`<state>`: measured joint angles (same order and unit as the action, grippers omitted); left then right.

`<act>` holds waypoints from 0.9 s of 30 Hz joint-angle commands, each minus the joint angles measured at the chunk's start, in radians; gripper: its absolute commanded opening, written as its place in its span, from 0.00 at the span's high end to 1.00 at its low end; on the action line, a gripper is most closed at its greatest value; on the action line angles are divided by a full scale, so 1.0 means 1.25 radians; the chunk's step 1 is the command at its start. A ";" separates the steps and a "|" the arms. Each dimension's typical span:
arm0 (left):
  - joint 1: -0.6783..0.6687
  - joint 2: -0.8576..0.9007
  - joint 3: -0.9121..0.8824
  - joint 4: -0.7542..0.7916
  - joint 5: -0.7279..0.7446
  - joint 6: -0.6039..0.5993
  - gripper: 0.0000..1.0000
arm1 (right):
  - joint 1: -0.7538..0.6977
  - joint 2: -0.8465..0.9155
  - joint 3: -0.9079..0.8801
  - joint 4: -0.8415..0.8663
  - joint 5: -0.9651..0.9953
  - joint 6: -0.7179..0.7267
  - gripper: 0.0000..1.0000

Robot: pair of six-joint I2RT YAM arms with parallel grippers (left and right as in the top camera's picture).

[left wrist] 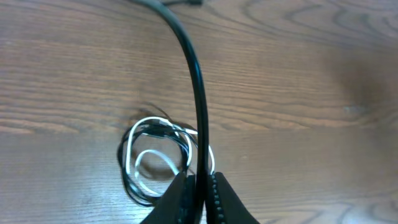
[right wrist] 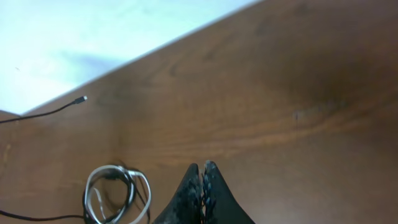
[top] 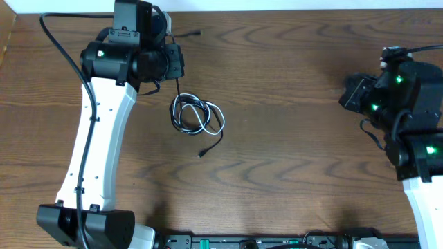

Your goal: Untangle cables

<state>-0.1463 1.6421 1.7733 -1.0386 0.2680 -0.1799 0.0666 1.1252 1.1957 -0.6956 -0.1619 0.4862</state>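
Note:
The black and white cables lie in a tangled coil [top: 197,115] on the wooden table left of centre; the coil also shows in the left wrist view [left wrist: 155,158] and the right wrist view [right wrist: 115,193]. One black end plug [top: 201,153] lies just below the coil. My left gripper [top: 178,69] [left wrist: 199,182] is shut on the black cable [left wrist: 196,87], held above the coil; its free end [top: 197,32] trails toward the table's back edge. My right gripper [top: 346,97] [right wrist: 203,168] is shut and empty, far to the right of the coil.
The table's back edge [top: 277,10] runs along the top, with a pale surface [right wrist: 93,37] beyond it. The left arm's white link [top: 97,138] spans the left side. The right arm sits at the right edge.

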 commanded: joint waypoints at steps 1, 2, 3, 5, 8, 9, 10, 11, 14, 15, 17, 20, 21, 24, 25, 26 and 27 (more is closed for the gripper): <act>-0.018 0.005 -0.002 0.002 0.037 0.017 0.84 | -0.004 0.029 0.005 -0.016 -0.032 -0.004 0.97; -0.032 0.007 -0.003 -0.002 0.037 0.017 0.83 | -0.004 0.036 0.005 -0.025 -0.038 -0.004 0.95; -0.046 0.009 -0.004 -0.004 0.037 0.018 0.83 | -0.004 0.041 0.005 -0.034 -0.037 -0.009 0.93; -0.086 0.019 -0.012 0.002 0.037 0.017 0.76 | -0.005 0.047 0.005 -0.043 -0.037 -0.019 0.85; -0.138 0.044 -0.021 0.009 0.036 0.019 0.59 | -0.006 0.048 0.005 -0.047 -0.028 -0.030 0.75; -0.157 0.057 -0.022 0.009 0.036 0.024 0.51 | -0.006 0.048 0.005 -0.049 -0.021 -0.031 0.67; -0.172 0.068 -0.023 0.009 0.036 0.026 0.46 | -0.006 0.048 0.005 -0.052 -0.016 -0.031 0.60; -0.188 0.082 -0.023 0.009 0.036 0.042 0.42 | -0.006 0.048 0.005 -0.055 -0.016 -0.031 0.55; -0.225 0.116 -0.023 0.005 -0.002 0.087 0.30 | -0.006 0.049 0.005 -0.068 -0.008 -0.033 0.48; -0.233 0.125 -0.023 0.002 -0.039 0.087 0.29 | -0.006 0.049 0.005 -0.074 -0.007 -0.042 0.47; -0.239 0.140 -0.023 -0.005 -0.094 0.087 0.27 | -0.006 0.050 0.005 -0.086 -0.002 -0.052 0.47; -0.232 0.154 -0.024 -0.006 -0.134 0.086 0.27 | -0.006 0.054 0.005 -0.107 0.000 -0.052 0.47; -0.227 0.158 -0.024 -0.007 -0.143 0.086 0.27 | -0.006 0.057 0.005 -0.114 0.000 -0.055 0.47; -0.206 0.174 -0.029 -0.006 -0.153 0.086 0.27 | -0.006 0.073 0.004 -0.133 0.005 -0.061 0.52; -0.203 0.180 -0.033 -0.006 -0.153 0.086 0.27 | -0.006 0.079 0.004 -0.136 0.006 -0.060 0.53; -0.201 0.185 -0.038 -0.006 -0.153 0.085 0.27 | -0.006 0.086 0.004 -0.138 0.005 -0.060 0.54; -0.201 0.188 -0.045 -0.006 -0.153 0.085 0.27 | -0.006 0.093 0.004 -0.139 0.005 -0.057 0.54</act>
<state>-0.4110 1.8462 1.7405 -1.0431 0.1165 -0.0875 0.0658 1.2102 1.1957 -0.8608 -0.1699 0.4274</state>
